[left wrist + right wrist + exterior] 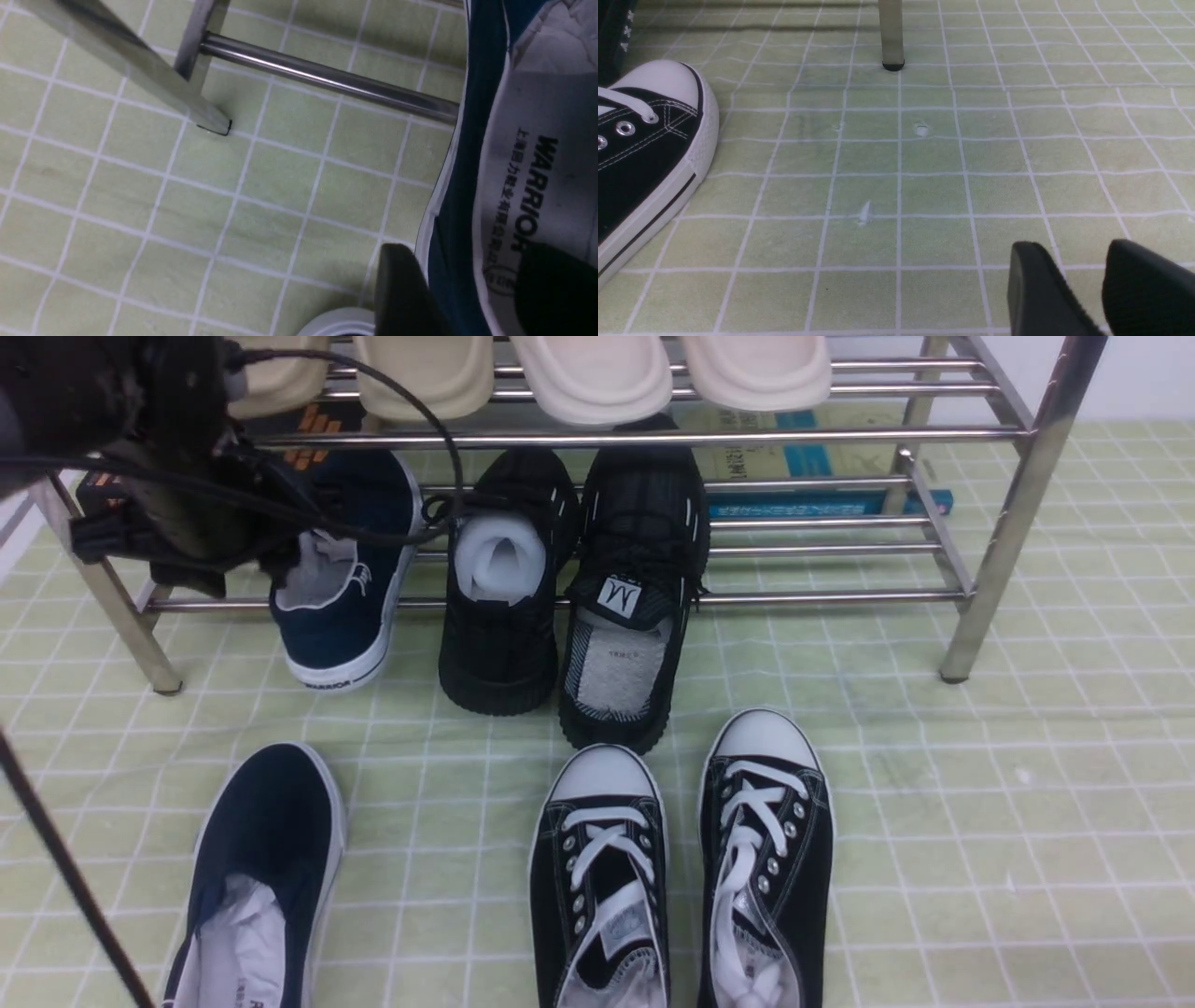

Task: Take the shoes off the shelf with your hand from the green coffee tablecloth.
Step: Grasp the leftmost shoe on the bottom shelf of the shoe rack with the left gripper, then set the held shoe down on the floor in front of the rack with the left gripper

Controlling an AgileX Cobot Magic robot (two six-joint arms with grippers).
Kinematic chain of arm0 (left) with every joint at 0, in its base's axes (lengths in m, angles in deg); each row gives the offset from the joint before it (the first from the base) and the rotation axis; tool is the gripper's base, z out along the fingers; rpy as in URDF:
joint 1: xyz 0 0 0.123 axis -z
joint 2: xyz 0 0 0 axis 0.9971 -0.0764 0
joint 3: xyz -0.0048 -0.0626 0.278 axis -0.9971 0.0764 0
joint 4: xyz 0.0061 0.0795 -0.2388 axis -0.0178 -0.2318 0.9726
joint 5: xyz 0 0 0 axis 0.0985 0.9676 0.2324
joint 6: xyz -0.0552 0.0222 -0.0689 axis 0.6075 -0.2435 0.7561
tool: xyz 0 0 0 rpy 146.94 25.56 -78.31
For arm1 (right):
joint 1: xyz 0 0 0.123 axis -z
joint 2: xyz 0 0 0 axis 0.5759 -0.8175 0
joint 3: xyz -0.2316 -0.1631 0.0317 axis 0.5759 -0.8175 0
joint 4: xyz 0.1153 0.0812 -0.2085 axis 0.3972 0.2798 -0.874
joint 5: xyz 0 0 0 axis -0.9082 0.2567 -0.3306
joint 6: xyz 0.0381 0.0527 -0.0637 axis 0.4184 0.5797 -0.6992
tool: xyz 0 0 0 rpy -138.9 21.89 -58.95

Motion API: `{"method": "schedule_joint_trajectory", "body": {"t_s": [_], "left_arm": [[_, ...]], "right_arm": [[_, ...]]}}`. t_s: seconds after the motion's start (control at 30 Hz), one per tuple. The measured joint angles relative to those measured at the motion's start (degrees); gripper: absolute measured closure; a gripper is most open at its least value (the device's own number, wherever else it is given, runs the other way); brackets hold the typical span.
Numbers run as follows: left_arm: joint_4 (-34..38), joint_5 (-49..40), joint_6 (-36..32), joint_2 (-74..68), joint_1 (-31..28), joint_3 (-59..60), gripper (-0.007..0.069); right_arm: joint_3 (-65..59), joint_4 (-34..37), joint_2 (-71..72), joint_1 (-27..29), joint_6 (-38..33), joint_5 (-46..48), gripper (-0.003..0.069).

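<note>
Shoes of the navy pair lie apart. One navy shoe [341, 588] sits at the left end of the lower tier of the steel shelf [1018, 495], its heel sloping down over the front tube toward the green checked cloth [980, 821]. Whether the heel touches the cloth I cannot tell. The other navy shoe [266, 840] lies on the cloth in front, well apart from the shelf, with white paper in its opening.

The left tool [467, 270] straddles the side wall of the shoe on the shelf. One finger [402, 289] is outside by the white sole and the other is inside, over the printed insole. Its jaws stand wide; a strip of insole shows between the inner finger and the wall, so nothing is clamped. Black cables [411, 392] loop above this shoe.

The right tool [1076, 247] hangs low over bare cloth, jaws apart and empty.

Black mesh shoes [579, 588] sit just beside the navy shoe on the same tier. Beige slippers [597, 373] rest on the top tier. Black lace-up sneakers [681, 868] stand on the cloth, toes toward the shelf.
</note>
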Motion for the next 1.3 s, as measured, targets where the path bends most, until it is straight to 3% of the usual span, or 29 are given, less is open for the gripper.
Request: {"method": "schedule_joint_trajectory", "body": {"t_s": [0.23,0.6,0.77,0.97,1.13,1.3], "left_arm": [[-1.9,2.1,0.0,-3.3,0.0,0.0,0.0219],[-2.3,5.2,0.0,-5.9,0.0,0.0,0.0277],[-2.3,6.7,0.0,-6.1,0.0,0.0,0.0377],[-2.1,6.7,0.0,-5.8,0.0,0.0,0.0576],[1.8,2.3,-3.3,-3.6,0.1,0.0,0.0596],[6.8,-7.8,-7.6,3.7,0.1,0.0,0.0596]], "right_arm": [[0.0,0.0,0.0,0.0,0.0,0.0,0.0421],[0.0,0.0,0.0,0.0,0.0,0.0,0.0421],[0.0,0.0,0.0,0.0,0.0,0.0,0.0421],[0.0,0.0,0.0,0.0,0.0,0.0,0.0421],[0.0,0.0,0.0,0.0,0.0,0.0,0.0421],[0.0,0.0,0.0,0.0,0.0,0.0,0.0421]]}}
